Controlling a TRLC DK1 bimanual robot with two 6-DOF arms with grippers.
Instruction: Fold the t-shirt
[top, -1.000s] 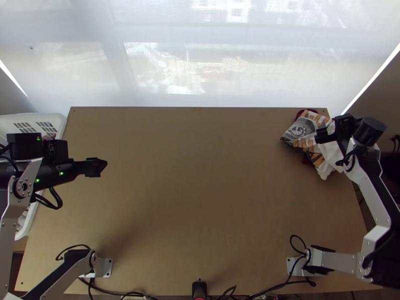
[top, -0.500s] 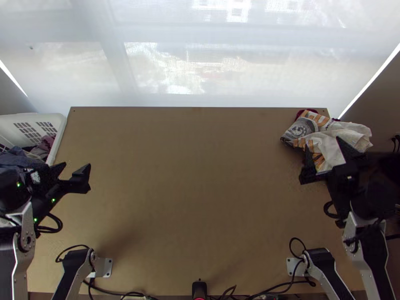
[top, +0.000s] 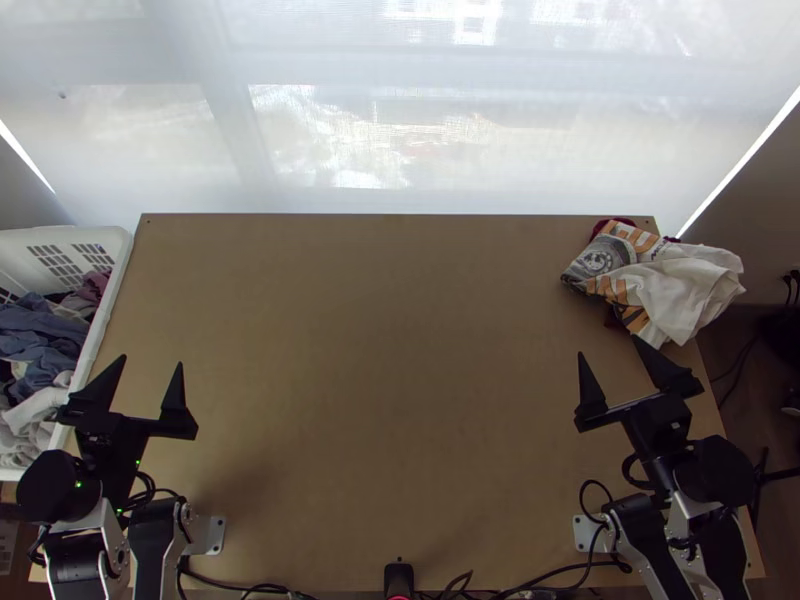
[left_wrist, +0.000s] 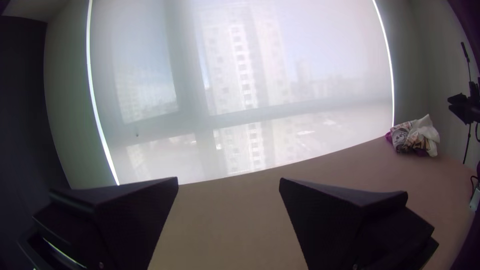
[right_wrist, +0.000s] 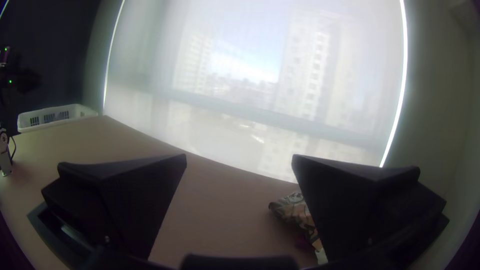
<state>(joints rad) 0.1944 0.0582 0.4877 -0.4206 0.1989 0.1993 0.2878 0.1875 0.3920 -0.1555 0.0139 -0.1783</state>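
In the top view a white shirt with orange and grey print (top: 680, 295) lies bunched on a dark red cloth (top: 612, 226) at the table's far right corner, its white part hanging past the right edge. My right gripper (top: 608, 352) stands open just nearer than the pile, holding nothing. Over by the basket, my left gripper (top: 152, 364) is open and empty. The left wrist view has the left gripper (left_wrist: 229, 180) open, with the shirt (left_wrist: 417, 136) far off. In the right wrist view the right gripper (right_wrist: 239, 157) is open, one finger partly covering the shirt (right_wrist: 295, 206).
A white basket (top: 118, 268) of mixed clothes (top: 40, 345) stands along the table's left edge. The wooden table (top: 400, 380) stretches bare between the arms. A translucent blind (top: 420, 130) hangs behind its far edge, and cables run along the near edge.
Both arms have drawn back toward their bases. The left gripper, earlier closed, has opened; the right one has opened and moved off the shirt, whose white part is now uncovered.
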